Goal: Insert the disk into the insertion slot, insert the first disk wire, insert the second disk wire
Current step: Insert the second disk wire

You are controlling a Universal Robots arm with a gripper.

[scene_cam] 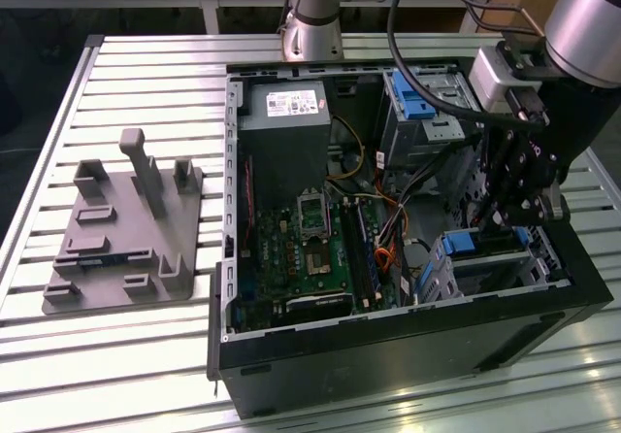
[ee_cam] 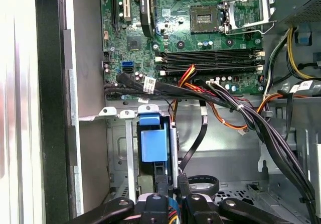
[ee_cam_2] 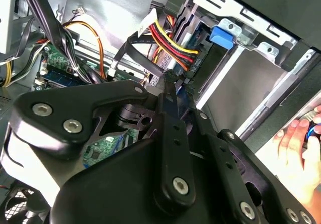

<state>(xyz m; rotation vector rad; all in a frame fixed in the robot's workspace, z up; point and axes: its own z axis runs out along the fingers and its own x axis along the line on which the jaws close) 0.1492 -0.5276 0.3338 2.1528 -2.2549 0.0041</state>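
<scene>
The disk sits inside the insertion slot (scene_cam: 500,276), a grey metal cage at the case's corner on the exterior view's right. The disk's blue carrier (scene_cam: 456,244) shows at the cage's open end, and in both wrist views (ee_cam: 153,143) (ee_cam_2: 222,35). My gripper (scene_cam: 497,224) hangs just over that end. In the second wrist view my gripper (ee_cam_2: 174,79) is shut on a black connector of a disk wire (ee_cam_2: 173,45) with red, yellow and black strands, right beside the disk's edge. In the first wrist view my gripper (ee_cam: 171,183) pinches the same plug below the blue tab.
The open case holds a motherboard (scene_cam: 310,249), a power supply (scene_cam: 286,132), a taller bay with a blue latch (scene_cam: 417,93) and a thick cable bundle (ee_cam: 225,101). A grey fixture plate (scene_cam: 121,229) lies on the table. A person's hand (ee_cam_2: 296,138) rests outside the case.
</scene>
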